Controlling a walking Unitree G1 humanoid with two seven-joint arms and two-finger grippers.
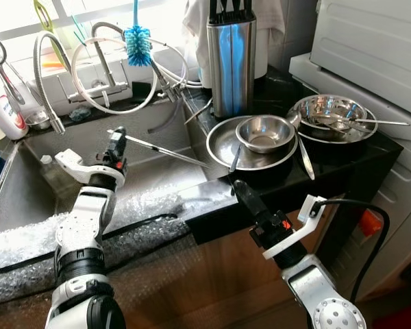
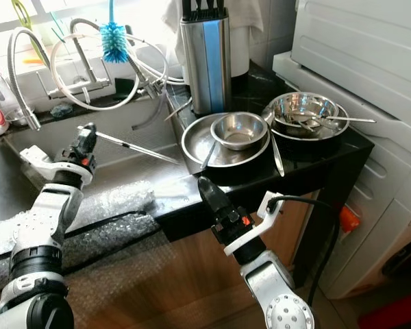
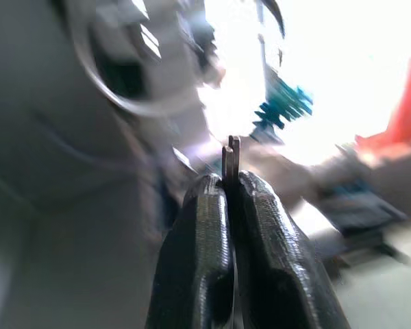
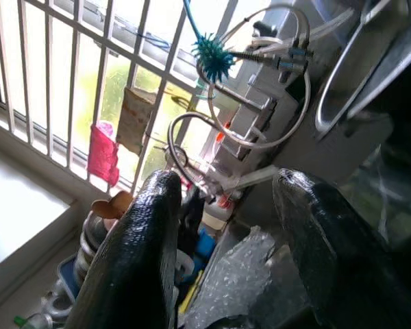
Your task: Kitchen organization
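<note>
Left gripper (image 1: 115,139) over sink (image 1: 27,185): pinching thin metal rod (image 1: 166,151).
Your right gripper (image 4: 222,226) is spread, holding nothing, at the counter edge (image 1: 212,199).

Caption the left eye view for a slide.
Left gripper pinches long thin metal chopsticks over the steel sink; open right gripper waits in front of stacked steel bowls.

Silver, ribbed arms; white wrist brackets; black two-finger left gripper (image 1: 115,140) and right gripper (image 1: 241,189). Black cable loops off right wrist; red marks near finger bases.
</note>
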